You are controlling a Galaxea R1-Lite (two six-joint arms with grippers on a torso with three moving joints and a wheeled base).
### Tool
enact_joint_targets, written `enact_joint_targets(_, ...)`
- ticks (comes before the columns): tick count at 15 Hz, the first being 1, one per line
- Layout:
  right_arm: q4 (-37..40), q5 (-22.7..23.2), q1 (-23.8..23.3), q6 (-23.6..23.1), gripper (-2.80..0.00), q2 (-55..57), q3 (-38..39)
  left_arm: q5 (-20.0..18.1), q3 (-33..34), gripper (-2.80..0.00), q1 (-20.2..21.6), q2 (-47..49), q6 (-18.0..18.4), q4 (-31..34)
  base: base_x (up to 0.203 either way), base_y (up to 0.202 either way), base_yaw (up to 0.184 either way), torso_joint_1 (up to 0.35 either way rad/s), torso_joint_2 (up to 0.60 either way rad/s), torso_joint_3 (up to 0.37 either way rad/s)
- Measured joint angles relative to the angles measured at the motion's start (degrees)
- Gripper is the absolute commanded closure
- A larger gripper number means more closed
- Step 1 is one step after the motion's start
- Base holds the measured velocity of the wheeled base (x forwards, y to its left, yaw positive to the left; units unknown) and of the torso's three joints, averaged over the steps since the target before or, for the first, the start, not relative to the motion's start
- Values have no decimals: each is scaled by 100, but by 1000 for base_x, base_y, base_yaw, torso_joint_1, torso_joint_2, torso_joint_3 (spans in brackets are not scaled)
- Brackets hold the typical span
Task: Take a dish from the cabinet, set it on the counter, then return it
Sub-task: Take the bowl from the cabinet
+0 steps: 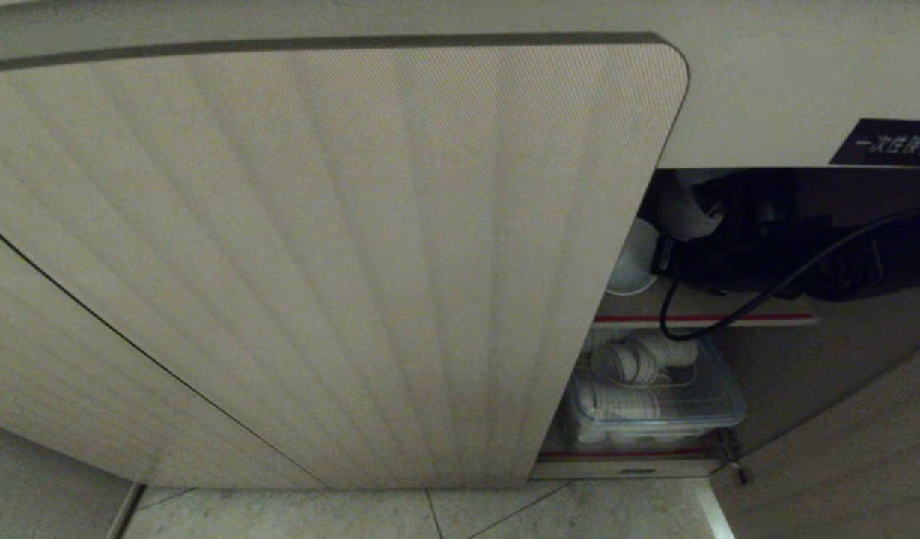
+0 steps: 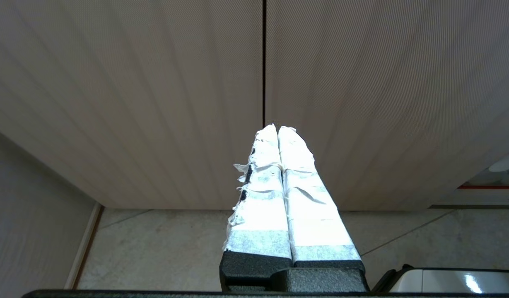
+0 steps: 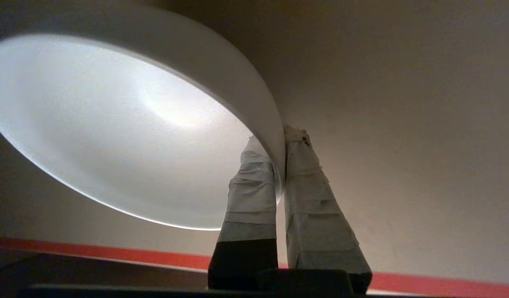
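Note:
The cabinet (image 1: 340, 262) stands with one ribbed door swung open. My right arm (image 1: 766, 239) reaches into the dark upper compartment above the red-edged shelf (image 1: 699, 319). The dish (image 1: 630, 258), a white bowl, shows only partly behind a closed door's edge. In the right wrist view my right gripper (image 3: 279, 136) is shut on the rim of the dish (image 3: 126, 124), one finger inside and one outside, the bowl tipped on edge over the shelf. My left gripper (image 2: 278, 128) hangs shut and empty in front of closed cabinet doors (image 2: 155, 103). The counter is out of view.
A clear plastic box (image 1: 654, 397) with white rolled items sits on the lower shelf. A black cable (image 1: 766, 296) loops down from my right arm. A black label (image 1: 890, 142) is above the opening. The open door (image 1: 841, 449) flanks the right; tiled floor (image 1: 355, 513) lies below.

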Motion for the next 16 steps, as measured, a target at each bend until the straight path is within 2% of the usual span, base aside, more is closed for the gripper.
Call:
enact_joint_targets(7,273,2,-23,236,0,-205,-43,-2,0,0,0,0,-2,0,0,0,0,0,0,0)
enact_joint_targets(16,875,8,-52,239,0,-660,173,-2,0,0,0,0,-2,0,0,0,0,0,0,0)
